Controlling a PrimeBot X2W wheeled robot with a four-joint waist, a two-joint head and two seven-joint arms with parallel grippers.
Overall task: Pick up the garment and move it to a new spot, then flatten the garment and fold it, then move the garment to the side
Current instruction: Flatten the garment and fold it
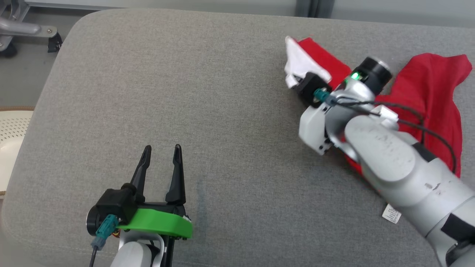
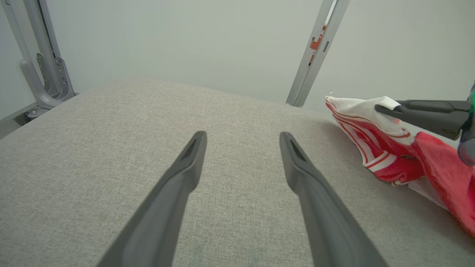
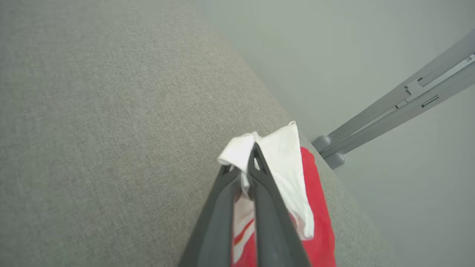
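The garment [image 1: 430, 89], bright red with a white sleeve, lies crumpled at the far right of the grey cushion [image 1: 207, 111]. My right gripper [image 3: 241, 170] is shut on the garment's white sleeve [image 3: 285, 159], lifting that edge a little above the cushion. In the left wrist view the same sleeve [image 2: 363, 111] with red-and-white striped trim hangs from the right gripper's dark fingers [image 2: 423, 111]. My left gripper [image 1: 161, 150] stands open over bare cushion at the lower left, far from the garment [image 2: 441, 170], with nothing between its fingers [image 2: 185, 167].
A white care label [image 1: 392, 214] pokes out beside my right forearm. The cushion's far edge runs just behind the garment. Grey metal frame legs [image 3: 389, 115] stand beyond it. A pale perforated object [image 1: 11, 137] sits off the cushion's left edge.
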